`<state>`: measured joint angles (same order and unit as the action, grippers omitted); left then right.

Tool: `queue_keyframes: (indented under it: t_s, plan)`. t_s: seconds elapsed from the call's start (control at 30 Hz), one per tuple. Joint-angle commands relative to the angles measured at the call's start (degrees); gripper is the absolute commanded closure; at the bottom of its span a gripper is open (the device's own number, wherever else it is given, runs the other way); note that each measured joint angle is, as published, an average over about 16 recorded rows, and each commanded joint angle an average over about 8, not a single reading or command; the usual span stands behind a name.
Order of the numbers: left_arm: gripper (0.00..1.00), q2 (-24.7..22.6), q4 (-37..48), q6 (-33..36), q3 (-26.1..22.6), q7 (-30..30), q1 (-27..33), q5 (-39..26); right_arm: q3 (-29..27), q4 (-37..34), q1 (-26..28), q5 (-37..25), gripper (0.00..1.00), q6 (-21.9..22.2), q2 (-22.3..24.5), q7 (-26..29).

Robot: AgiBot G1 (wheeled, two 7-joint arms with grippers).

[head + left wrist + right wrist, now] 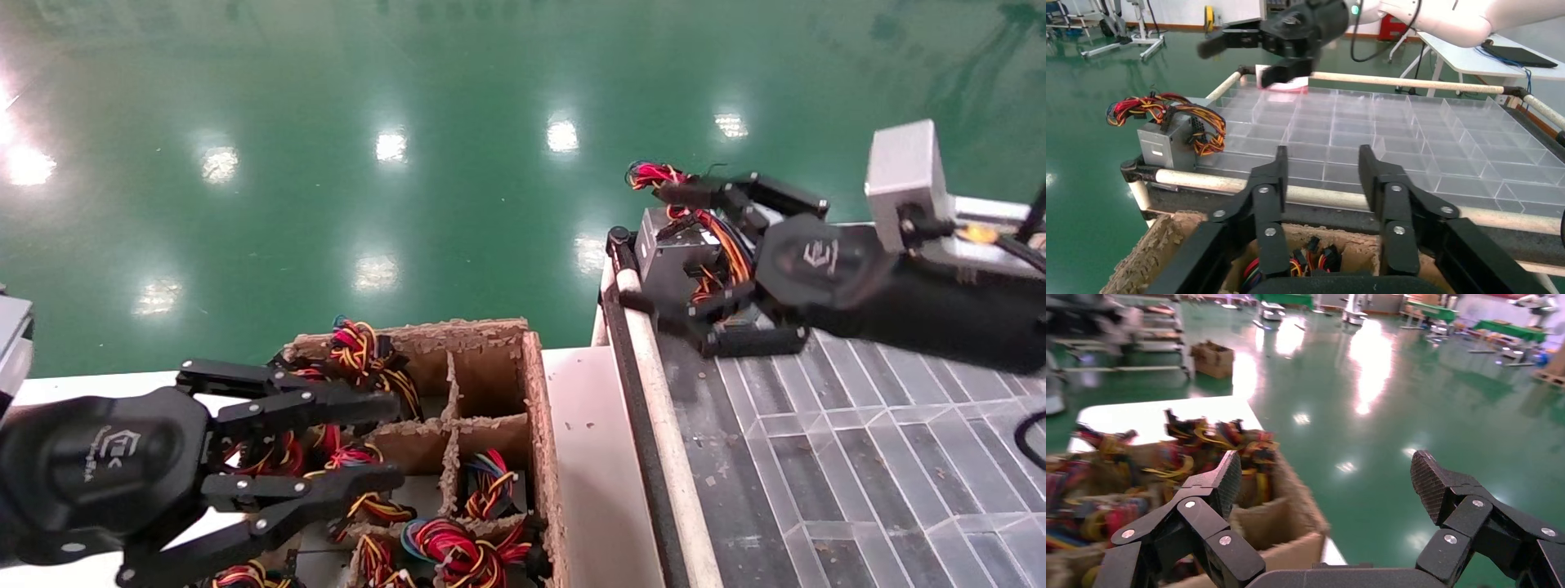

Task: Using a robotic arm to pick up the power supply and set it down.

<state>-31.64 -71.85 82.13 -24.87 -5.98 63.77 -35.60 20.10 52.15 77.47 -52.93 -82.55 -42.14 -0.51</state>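
The power supply (663, 263) is a grey metal box with red, yellow and black wires (654, 174). It rests on the far left corner of the clear divided tray (858, 457). In the left wrist view the power supply (1165, 142) sits on the tray by itself, and my right gripper (1242, 61) hangs open above the tray, apart from the box. From the head view my right gripper (686, 268) overlaps the box, its fingers spread wide. Nothing lies between the jaws of the right gripper (1324, 471) in its own wrist view. My left gripper (395, 441) is open over the cardboard box.
A cardboard box (535, 408) with dividers holds several wire bundles (458, 551) at the lower left. A white table strip (592, 457) separates it from the tray's padded rail (645, 359). Green floor (409, 204) lies beyond. In the left wrist view, the tray (1413, 141) has many compartments.
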Motion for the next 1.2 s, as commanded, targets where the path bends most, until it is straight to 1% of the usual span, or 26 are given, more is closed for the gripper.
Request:
queue_keyframes:
  t_s: [0.03,0.5,0.7,0.83,1.2]
  plan:
    - [0.0,0.0,0.0,0.0,0.0,0.0,0.0,0.0,-0.43,2.24,-1.66,1.16,0.0,-0.33,0.74,1.18]
    - [0.0,0.0,0.0,0.0,0.0,0.0,0.0,0.0,-3.38,17.75,-13.18,9.17,0.0,-2.6,5.89,9.33]
    - [0.0,0.0,0.01,-0.01,0.0,0.0,-0.01,0.0,-4.28,22.65,-16.79,11.7,0.0,-3.35,7.49,11.72]
    - [0.0,0.0,0.01,-0.02,0.01,0.0,-0.01,0.01,-4.53,23.8,-17.67,12.39,0.0,-3.56,7.88,12.1]
    - [0.0,0.0,0.01,-0.02,0.01,0.0,-0.01,0.01,-4.33,22.4,-16.65,11.67,0.0,-3.32,7.46,11.56]
